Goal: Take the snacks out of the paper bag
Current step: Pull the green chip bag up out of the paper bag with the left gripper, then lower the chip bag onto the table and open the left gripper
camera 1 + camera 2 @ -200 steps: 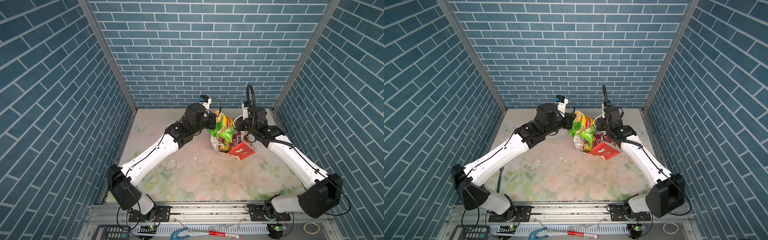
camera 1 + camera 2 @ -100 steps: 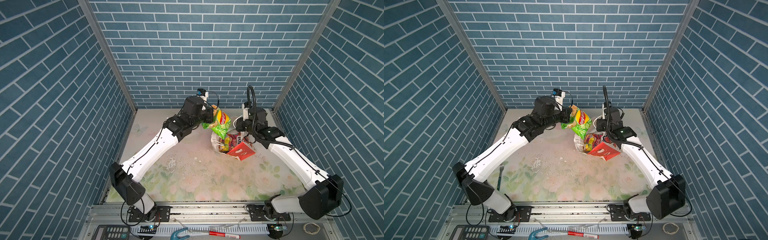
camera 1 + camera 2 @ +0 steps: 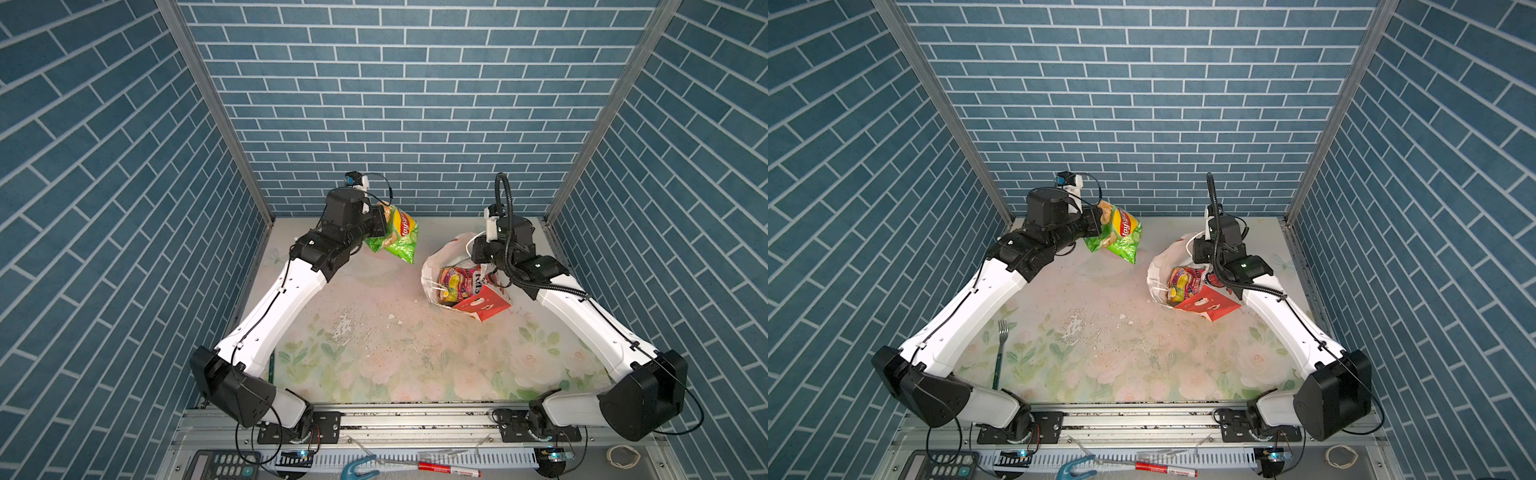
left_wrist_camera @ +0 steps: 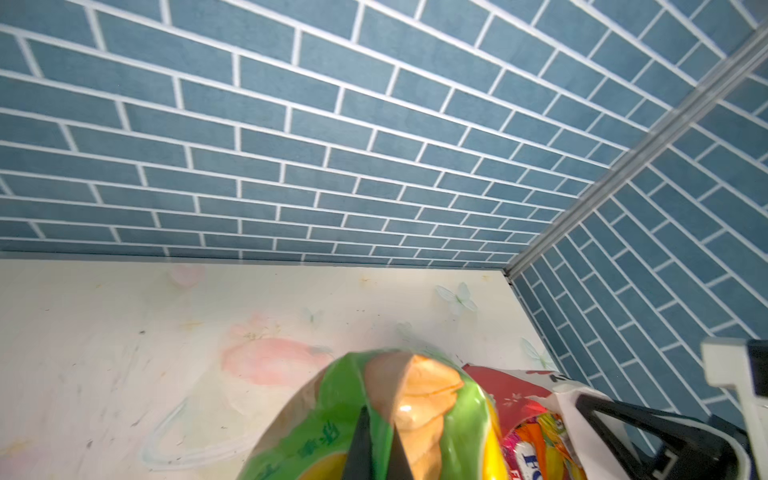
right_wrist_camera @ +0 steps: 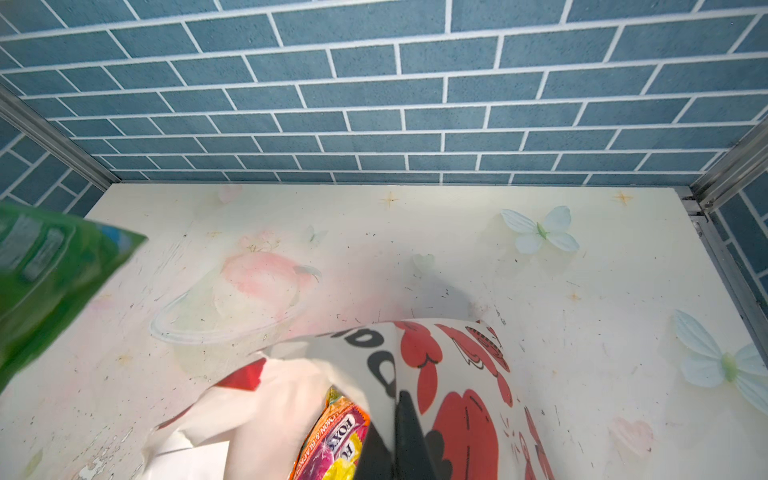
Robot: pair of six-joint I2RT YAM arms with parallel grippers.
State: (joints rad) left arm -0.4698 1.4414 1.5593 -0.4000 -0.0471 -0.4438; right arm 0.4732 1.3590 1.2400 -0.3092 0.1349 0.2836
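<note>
Candy packets (image 3: 455,284) inside paper bag (image 3: 484,305) (chip bag (image 3: 399,235) outside, aloft)

R-wrist cam: Lay's chip bag (image 5: 50,266) blurred and cut by frame edge. Paper bag (image 5: 415,353) and FOX'S packet (image 5: 332,440) cropped too, right gripper (image 5: 390,432) mostly out of frame. L-wrist: left gripper (image 4: 379,419) same, only finger ends show. Top views: both grippers' fingertips hidden, bag contents mostly covered, can't count pkts. Calculator (image 3: 220,465) cropped.
</note>
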